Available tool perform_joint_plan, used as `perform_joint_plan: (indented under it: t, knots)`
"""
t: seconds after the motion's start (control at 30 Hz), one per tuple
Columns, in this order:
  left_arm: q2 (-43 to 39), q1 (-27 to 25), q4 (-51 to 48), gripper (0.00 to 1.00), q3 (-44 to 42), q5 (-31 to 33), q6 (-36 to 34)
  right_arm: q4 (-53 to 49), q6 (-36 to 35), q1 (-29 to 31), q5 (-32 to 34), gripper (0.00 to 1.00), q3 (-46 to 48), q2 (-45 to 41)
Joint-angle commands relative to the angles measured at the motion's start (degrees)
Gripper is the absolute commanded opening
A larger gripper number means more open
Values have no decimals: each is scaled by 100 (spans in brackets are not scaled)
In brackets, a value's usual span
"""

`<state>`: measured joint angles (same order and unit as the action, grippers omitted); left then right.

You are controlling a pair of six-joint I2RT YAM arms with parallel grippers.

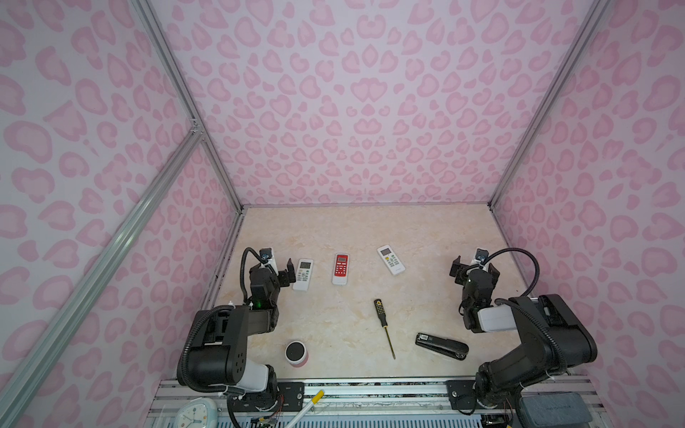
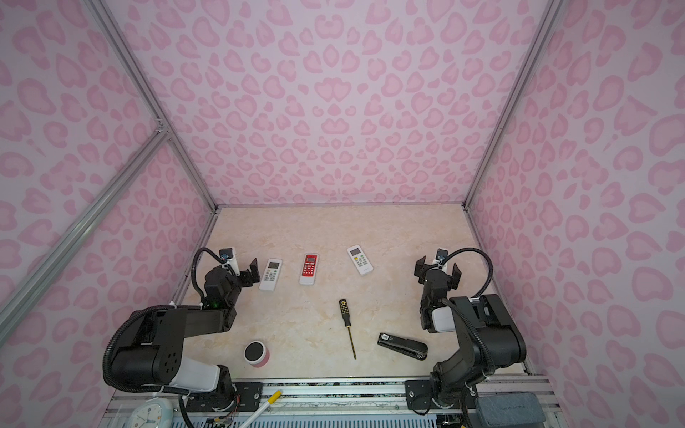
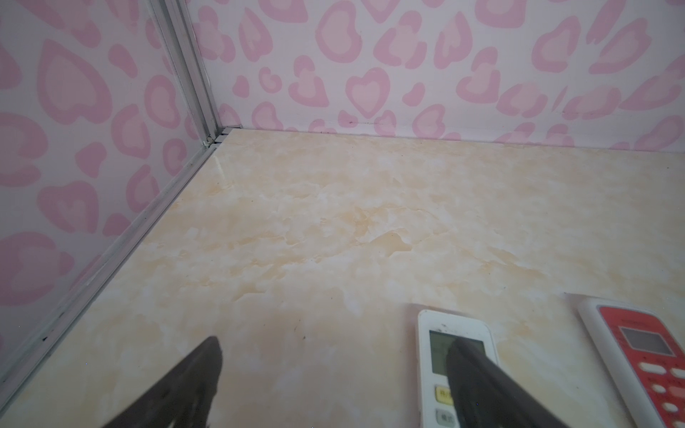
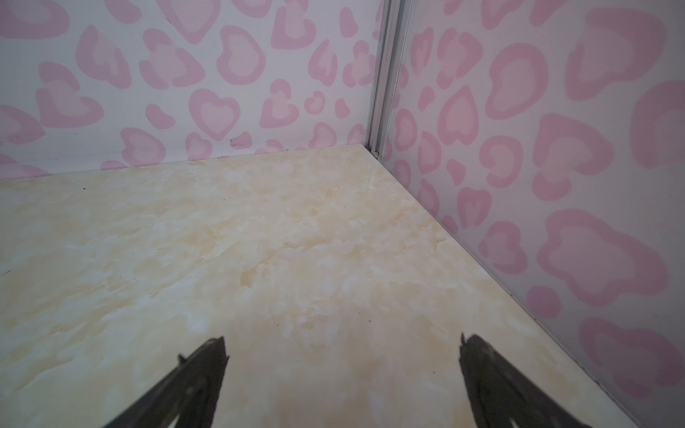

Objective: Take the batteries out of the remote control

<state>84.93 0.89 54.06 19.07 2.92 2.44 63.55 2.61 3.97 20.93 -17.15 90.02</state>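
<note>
Left gripper (image 3: 335, 346): jaws spread wide, holding nothing, poised close beside the white remote (image 1: 303, 274) that lies just left of the red remote (image 1: 340, 269). The batteries are not visible. All remotes lie buttons-up, so I judge them inside, though which unit I cannot tell. A second white remote (image 1: 391, 259) lies right of the red remote. Right gripper (image 4: 343, 341): spread, empty, well right of it. I would pinch the nearest remote across its width and flip it, exposing its underside.

A lab test booth: pink-patterned panels (image 1: 370, 111) in aluminium framing (image 1: 179, 85) wall in a marble-look tabletop (image 1: 352, 229).
</note>
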Motion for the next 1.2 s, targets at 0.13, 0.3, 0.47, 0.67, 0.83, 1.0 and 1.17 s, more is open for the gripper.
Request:
perform_joint_plan:
  t: [0.13, 0.3, 0.47, 0.67, 0.83, 1.0, 1.17]
  knots:
    - [-45, 6, 166, 97, 9, -19, -15, -15, 24, 2, 7, 100, -11, 9]
    - [-46, 72, 166, 97, 3, -130, 16, -29, 11, 6, -13, 100, -18, 16]
    - [-43, 83, 146, 97, 15, -141, 24, -46, -30, 26, -51, 100, 55, -198]
    - [-695, 27, -935, 97, 381, -11, -10, -1507, -237, 296, 253, 100, -364, -1175]
    - [-1272, 12, -2676, 100, 1192, 360, 799, -3826, 579, 551, 343, 99, -1407, -1739]
    - [-989, -361, -4745, 90, 2375, 277, 1586, -5639, 1248, 956, -455, 98, -2447, -1575]
    - [-454, -1494, -5458, 89, 2938, 700, 1763, -5922, 1646, 1737, -791, 98, -2699, -1263]
